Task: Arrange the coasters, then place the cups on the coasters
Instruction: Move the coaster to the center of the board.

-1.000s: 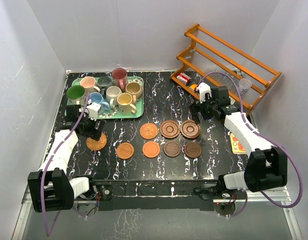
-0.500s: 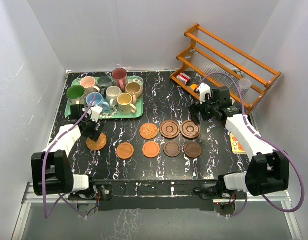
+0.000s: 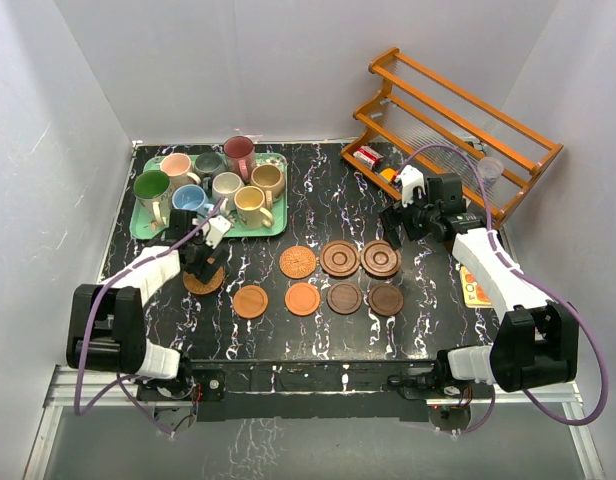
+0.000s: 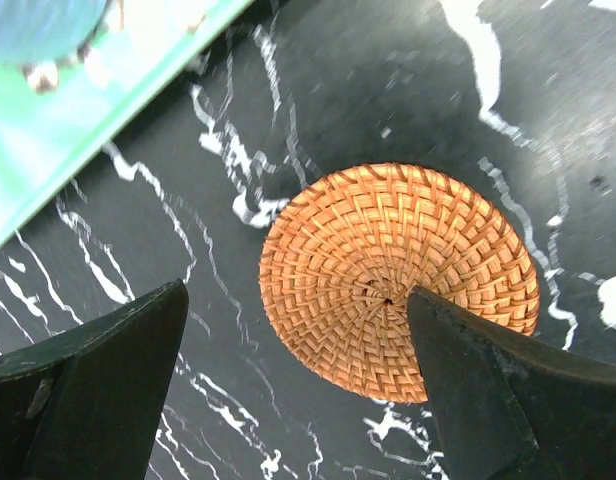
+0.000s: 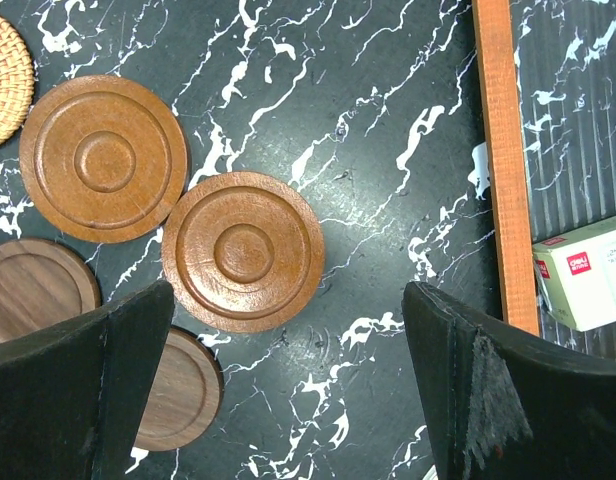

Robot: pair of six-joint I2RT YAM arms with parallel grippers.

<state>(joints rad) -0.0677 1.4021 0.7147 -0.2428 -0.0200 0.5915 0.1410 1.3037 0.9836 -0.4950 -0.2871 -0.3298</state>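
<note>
I had swung my wide-open left pincer (image 4: 298, 295) down, one finger on the stray woven coaster (image 4: 398, 280), and was sliding it to the right.

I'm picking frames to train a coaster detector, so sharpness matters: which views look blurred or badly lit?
Left wrist: woven coaster fairly sharp; green tray and blue mug at top left smeared. Right wrist: middle ringed wooden coaster crisp, evenly lit; fingers dark, little detail. Top external: even light, soft shadows, no strong glare on the table.
</note>
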